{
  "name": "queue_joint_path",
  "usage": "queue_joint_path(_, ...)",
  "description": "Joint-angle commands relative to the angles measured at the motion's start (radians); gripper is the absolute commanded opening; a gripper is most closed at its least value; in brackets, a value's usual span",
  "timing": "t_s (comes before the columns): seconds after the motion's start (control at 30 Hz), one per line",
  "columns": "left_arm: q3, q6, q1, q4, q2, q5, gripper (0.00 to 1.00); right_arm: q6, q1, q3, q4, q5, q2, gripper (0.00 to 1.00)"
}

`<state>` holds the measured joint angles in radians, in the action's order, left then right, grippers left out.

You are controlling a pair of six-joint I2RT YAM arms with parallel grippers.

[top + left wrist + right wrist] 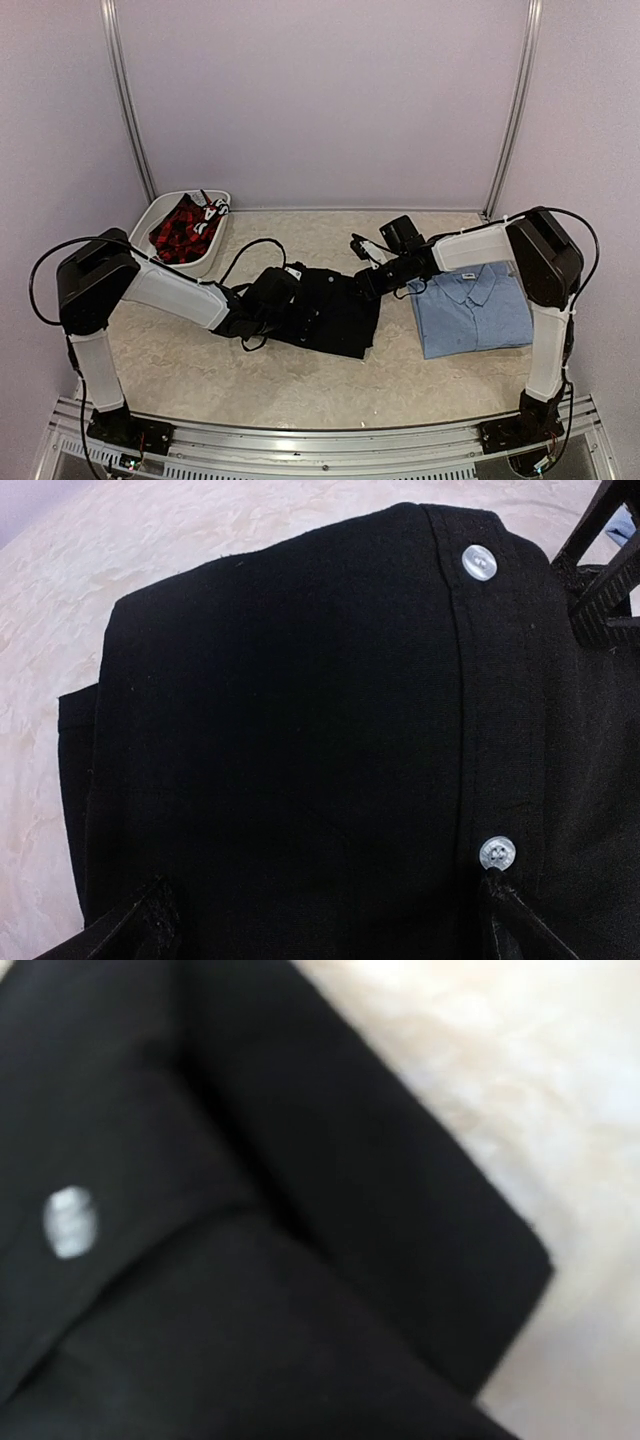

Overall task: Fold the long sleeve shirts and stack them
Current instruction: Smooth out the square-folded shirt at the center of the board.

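The black shirt [335,312] lies folded at the table's middle. In the left wrist view it [300,730] fills most of the frame, with two white buttons [478,562] on its placket. My left gripper [262,300] is at the shirt's left edge; in its own view [325,925] it is open, one fingertip [140,925] on each side low over the cloth. My right gripper [366,280] is at the shirt's far right corner, and its fingers do not show in the blurred right wrist view of black cloth [250,1290]. The light blue shirt [470,305] lies folded at the right.
A white basket [222,240] with red plaid cloth [185,232] stands at the back left. Metal posts rise at both back corners. A rail runs along the near edge.
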<state>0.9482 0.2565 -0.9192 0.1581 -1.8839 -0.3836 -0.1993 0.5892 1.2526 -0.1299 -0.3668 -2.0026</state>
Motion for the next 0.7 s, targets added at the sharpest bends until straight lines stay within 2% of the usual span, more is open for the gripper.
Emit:
queue_joint_path(0.0,-0.014,0.077,-0.024,0.001,-0.038,-0.117,0.99,0.003,0.002,0.017,-0.022,0.077,-0.047,0.52)
queue_joint_path(0.1,-0.002,0.069,-0.024,0.024,-0.012,-0.127,0.99,0.011,0.003,-0.028,0.014,0.079,-0.002,0.53)
queue_joint_path(0.4,0.005,-0.009,-0.013,0.071,0.172,-0.063,0.99,0.021,-0.003,-0.137,0.063,0.06,0.259,0.86)
queue_joint_path(0.53,0.014,0.008,0.021,0.044,0.225,0.089,0.99,0.035,-0.009,-0.125,0.043,0.003,0.277,0.95)
queue_joint_path(0.67,-0.006,0.04,0.023,0.011,0.261,0.145,0.99,0.055,-0.026,-0.048,0.008,-0.076,0.206,0.98)
